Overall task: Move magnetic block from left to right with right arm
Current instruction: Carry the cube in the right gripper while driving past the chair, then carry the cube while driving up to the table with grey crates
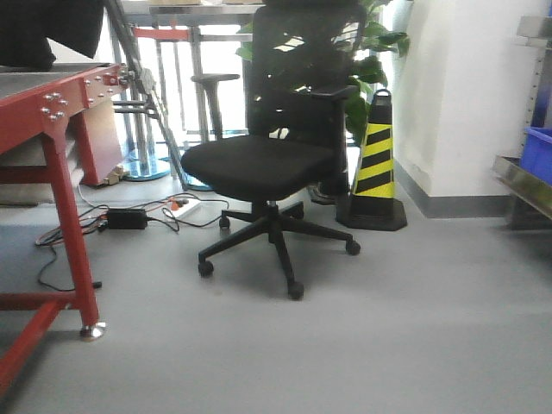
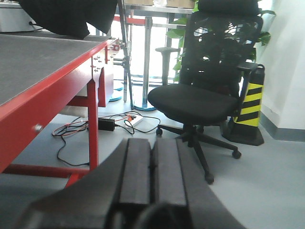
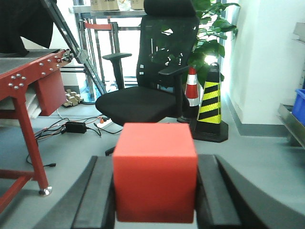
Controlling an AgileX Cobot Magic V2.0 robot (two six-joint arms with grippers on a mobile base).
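Step in hand: carry phase, by my reading. The small bright-red magnetic cube point(image 3: 155, 174) sits in the right gripper point(image 3: 155, 161), pinched between its two black fingers point(image 3: 97, 191), one pad flat on each side face. The cube looks square in the grip, not tilted. The right wrist view looks out over the room floor, and no surface shows under the cube, so I judge it to be up in the air rather than resting on anything.

Left gripper point(image 2: 152, 157): pads pressed together, nothing between them, parked beside the red metal-framed table point(image 2: 57, 81).

Next move, as I judge it: swing the right arm to the right side and lower the cube onto a surface before letting go. No view shows the drop spot, so I cannot judge height or clearance there. The grip needs to hold through the swing.

Containers: one blue plastic bin point(image 1: 540, 153) on a metal shelf at the far right. Only its side wall shows and I cannot tell what is in it.

Room beyond: black mesh office chair point(image 1: 276, 129) in the middle, yellow-and-black striped cone point(image 1: 378, 164) just to its right.
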